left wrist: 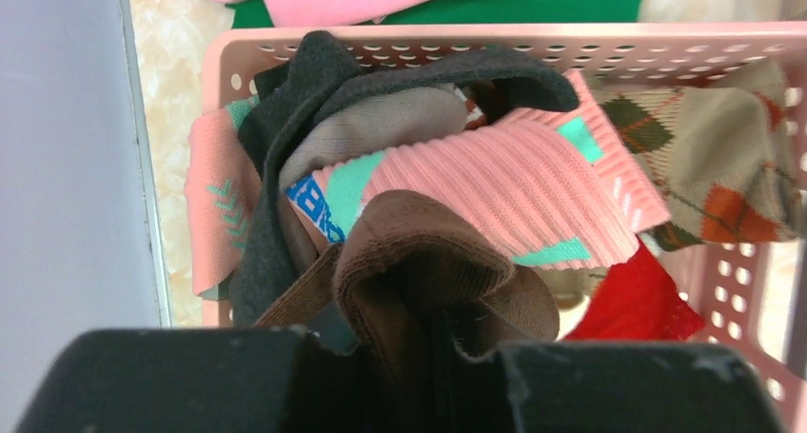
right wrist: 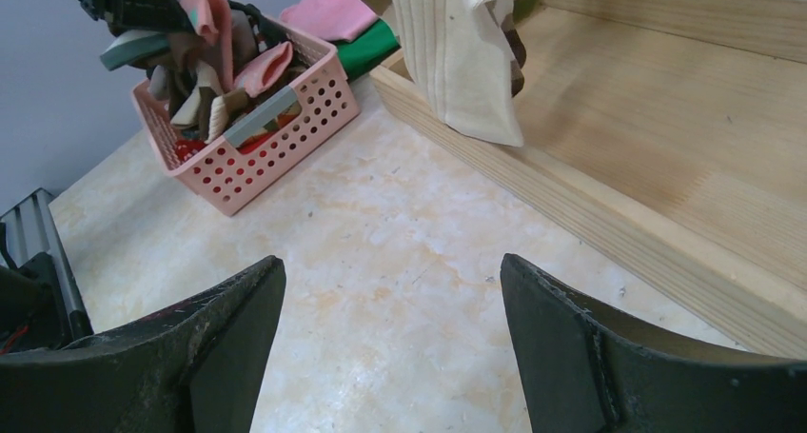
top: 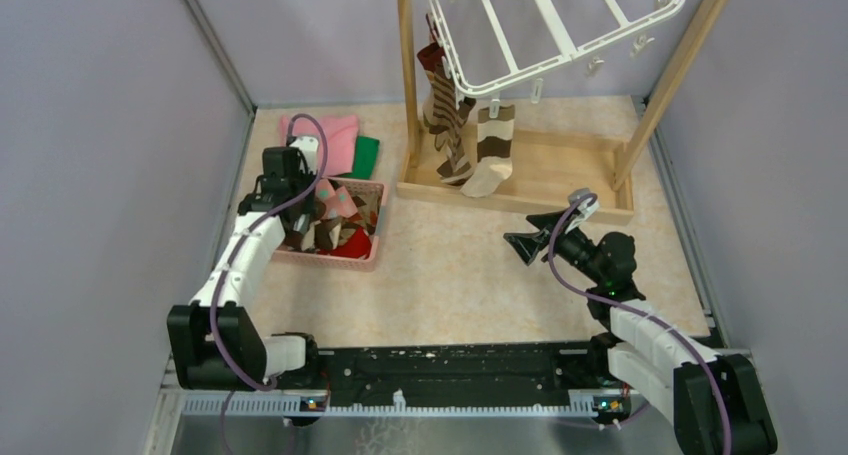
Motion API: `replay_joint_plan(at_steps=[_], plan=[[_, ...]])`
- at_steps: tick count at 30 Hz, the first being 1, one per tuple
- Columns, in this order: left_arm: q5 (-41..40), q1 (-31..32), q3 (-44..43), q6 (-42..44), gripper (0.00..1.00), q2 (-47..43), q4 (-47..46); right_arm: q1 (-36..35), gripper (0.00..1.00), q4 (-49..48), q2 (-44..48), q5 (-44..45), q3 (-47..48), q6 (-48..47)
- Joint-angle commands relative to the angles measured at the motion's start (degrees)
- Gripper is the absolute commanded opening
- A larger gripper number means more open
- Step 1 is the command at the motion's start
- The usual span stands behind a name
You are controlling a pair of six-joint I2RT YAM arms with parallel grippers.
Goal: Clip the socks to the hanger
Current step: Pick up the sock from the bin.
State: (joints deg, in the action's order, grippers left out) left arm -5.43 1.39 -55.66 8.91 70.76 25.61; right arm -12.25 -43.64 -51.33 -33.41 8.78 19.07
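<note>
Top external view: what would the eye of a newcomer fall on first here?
Probably the white hanger at the top, with striped socks hanging from its near-left clips over the wooden frame. Next comes the pink basket at the left, heaped with socks, where the left gripper pinches a brown sock. The right gripper hovers open above the table.

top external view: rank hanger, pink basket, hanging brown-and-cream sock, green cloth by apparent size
1. hanger (raised nearer the camera, so flattered)
2. pink basket
3. brown-and-cream sock
4. green cloth, partly covered
</note>
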Motion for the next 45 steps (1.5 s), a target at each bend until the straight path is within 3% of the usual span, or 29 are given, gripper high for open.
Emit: replay_joint_plan(at_steps=[1, 4, 7, 11, 13, 23, 27, 31, 36, 40, 45], plan=[[-5.6, -0.8, 1.2, -1.8, 0.22, 3.5, -6.1, 0.0, 0.83, -2.0, 1.2, -0.2, 0.9, -0.4], [-9.1, -1.0, 0.9, -3.0, 0.27, 5.4, -7.0, 0.0, 0.83, -2.2, 1.2, -0.2, 0.8, -0.3], [-10.6, -1.0, 0.1, -3.7, 0.40, 7.2, -7.2, 0.0, 0.83, -2.5, 1.4, -0.2, 0.6, -0.1], [-11.4, -1.0, -3.3, -4.9, 0.43, 10.7, -5.2, 0.1, 0.83, -2.5, 1.8, -0.2, 0.5, 0.0], [-11.8, -1.0, -5.2, -5.5, 0.49, 11.8, -4.0, 0.1, 0.83, -2.4, 2.0, -0.3, 0.5, 0.0], [-2.5, -1.0, -10.2, -4.6, 0.64, 4.0, 1.1, 0.0, 0.83, -2.6, 2.2, -0.5, 0.5, 0.1], [2.9, -1.0, -11.5, -4.1, 0.63, 1.4, 3.9, -0.1, 0.83, -2.7, 2.2, -0.5, 0.5, 0.2], [19.0, -1.0, -13.0, -3.3, 0.54, 0.6, 7.3, 0.0, 0.83, -2.5, 2.2, -0.7, 0.5, 0.2], [29.2, 0.2, -14.7, -4.5, 0.50, 3.3, 14.3, 0.0, 0.83, -2.5, 2.1, -0.8, 0.5, 0.2], [30.0, 5.3, -11.2, -5.1, 0.47, 4.1, 15.2, 0.0, 0.83, -2.6, 2.0, -0.8, 0.5, 0.3], [27.2, 9.6, -7.9, -6.9, 0.36, 7.6, 14.8, -0.1, 0.83, -2.5, 2.2, -0.8, 0.5, 0.3]])
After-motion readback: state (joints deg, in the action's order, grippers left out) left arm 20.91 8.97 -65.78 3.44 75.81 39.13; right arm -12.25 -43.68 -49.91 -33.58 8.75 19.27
